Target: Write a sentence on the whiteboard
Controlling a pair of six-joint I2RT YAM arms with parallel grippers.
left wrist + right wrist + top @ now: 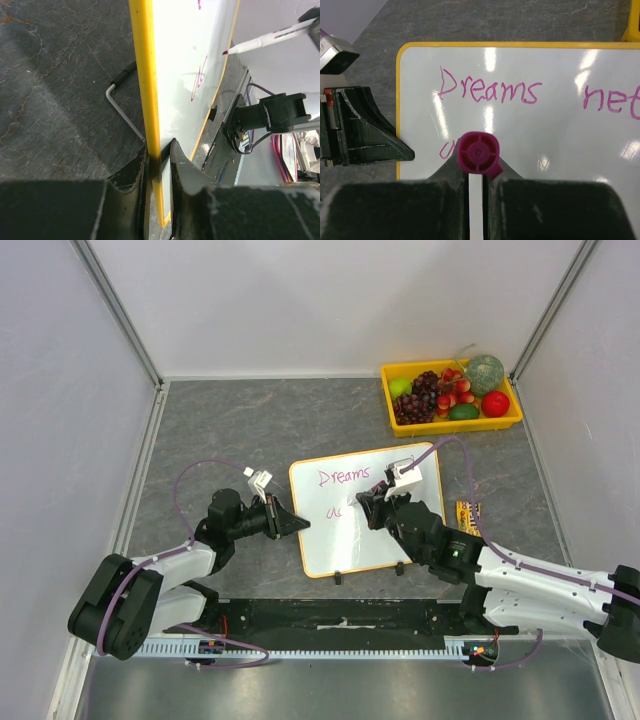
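Observation:
The whiteboard [345, 535] lies mid-table, orange-framed, with "Dreams" and part of a second line in magenta ink. My left gripper [297, 524] is shut on the board's left edge; in the left wrist view the frame [145, 90] runs between its fingers [182, 167]. My right gripper [368, 506] is shut on a magenta marker [478, 155], its white barrel between the jaws and its end cap facing the camera. The marker [260, 44] shows in the left wrist view with its tip just off the board. The board [550, 135] reads "Dreams net" in the right wrist view.
A yellow tray [402, 421] of fruit stands at the back right. A small wrapped packet [468, 513] lies right of the board. A bent metal rod [122, 107] lies on the table by the board's edge. White walls enclose the table.

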